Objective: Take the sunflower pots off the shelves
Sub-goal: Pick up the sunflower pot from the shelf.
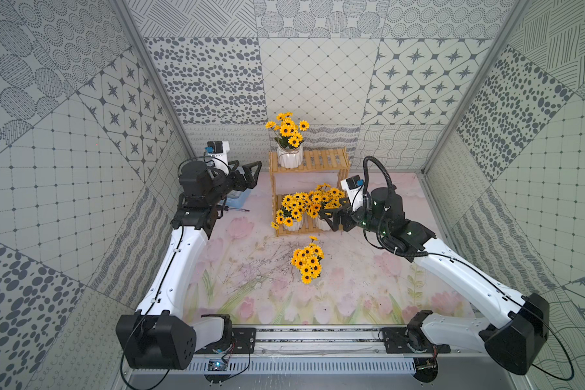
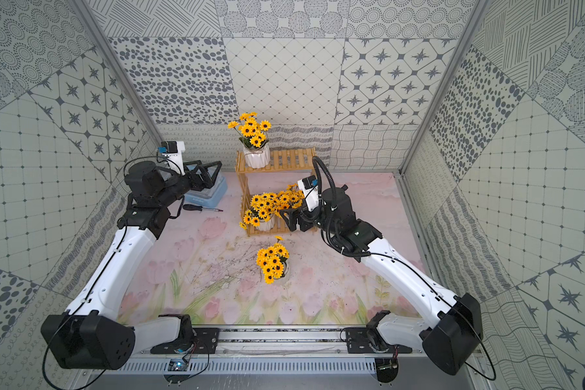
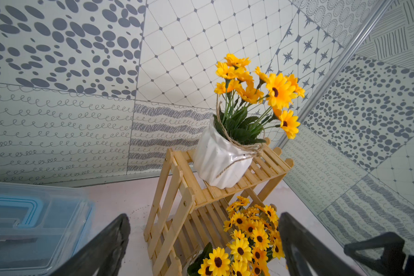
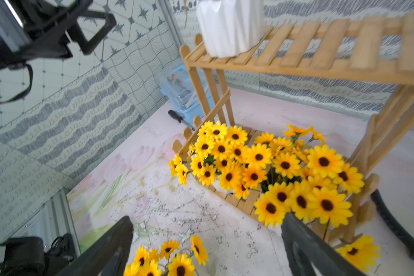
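Two sunflower pots [image 1: 294,221] on the lower shelf [image 1: 305,232] sit just beside the right hand [image 1: 327,220], jaws apart.

The pink tulip-print surface [image 1: 352,287] is carrying a light-wood two-tier slatted rack [image 1: 321,162], a white ribbed pot of yellow sunflowers [image 1: 307,261] in front of it, a pale blue clear plastic toolbox [image 2: 213,194] and a black-handled screwdriver [image 2: 200,208]. On the rack, a second pot [image 1: 289,157] is sitting up top, with a third pot [image 1: 293,223] and a fourth pot [image 1: 324,198] below.
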